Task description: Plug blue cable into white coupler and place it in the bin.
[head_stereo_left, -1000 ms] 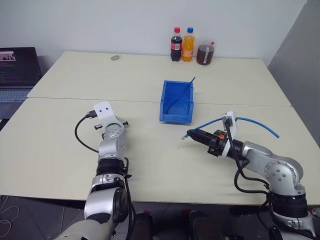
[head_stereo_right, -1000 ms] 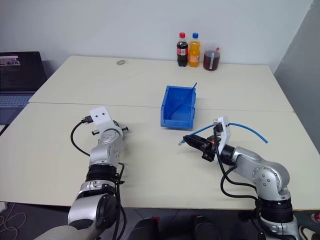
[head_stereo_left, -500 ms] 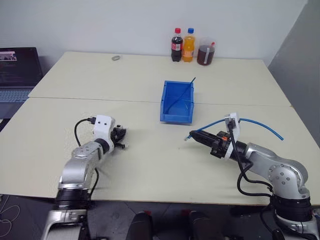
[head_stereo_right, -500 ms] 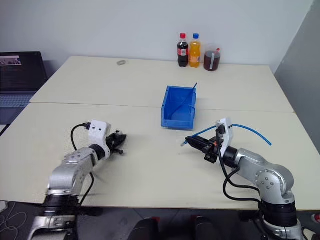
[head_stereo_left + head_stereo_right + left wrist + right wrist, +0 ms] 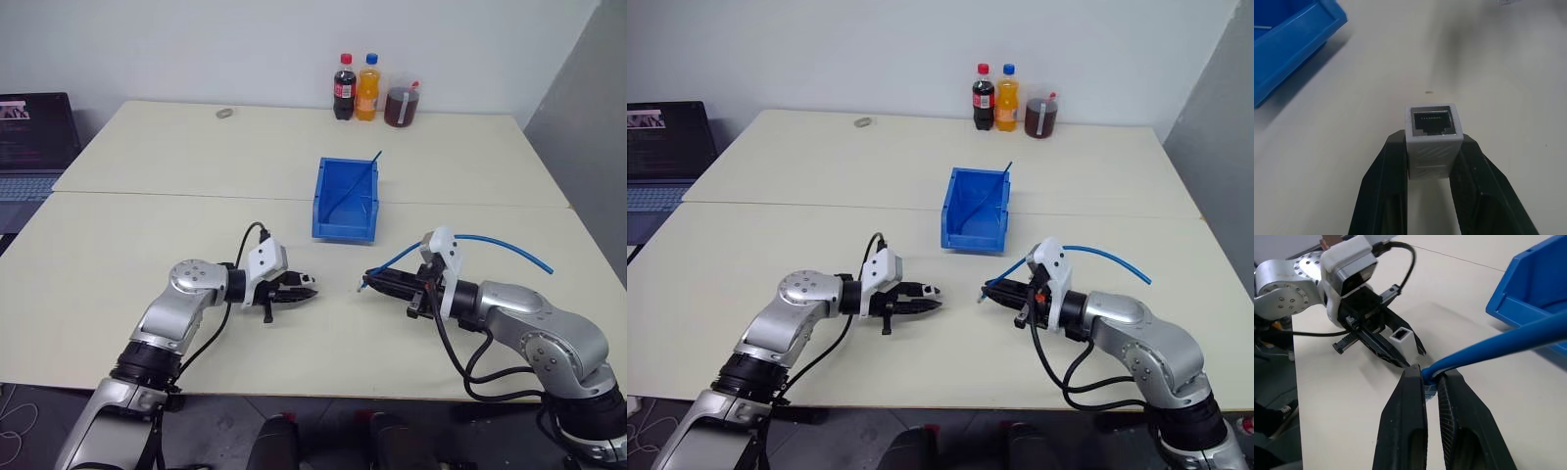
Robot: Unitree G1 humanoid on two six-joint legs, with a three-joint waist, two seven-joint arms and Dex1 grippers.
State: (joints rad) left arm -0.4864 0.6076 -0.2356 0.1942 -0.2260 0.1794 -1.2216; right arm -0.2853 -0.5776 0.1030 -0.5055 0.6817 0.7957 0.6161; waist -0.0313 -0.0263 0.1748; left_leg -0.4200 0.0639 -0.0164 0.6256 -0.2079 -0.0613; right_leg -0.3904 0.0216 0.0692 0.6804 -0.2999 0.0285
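Observation:
My left gripper (image 5: 310, 291) points toward the right over the table's front half and is shut on the white coupler (image 5: 1433, 134). The coupler's dark socket faces up toward the left wrist camera. A short gap away, my right gripper (image 5: 370, 281) points back at it, shut on the blue cable (image 5: 495, 240) near its plug end. The cable arcs up behind that wrist and off to the right. In the right wrist view the coupler (image 5: 1402, 340) sits just beyond the cable end pinched between the right fingers (image 5: 1413, 396). The blue bin (image 5: 346, 201) stands behind both grippers at mid-table.
A dark blue strand (image 5: 358, 181) leans out of the bin. Two bottles (image 5: 346, 88) and a jar of dark liquid (image 5: 402, 103) stand at the table's far edge, with a small ring (image 5: 225, 114) to their left. An open laptop (image 5: 34, 132) sits off the left side.
My left arm has swung in toward the middle, and its gripper has turned from pointing away to pointing at the right gripper. The right gripper has rolled slightly and stayed about where it was.

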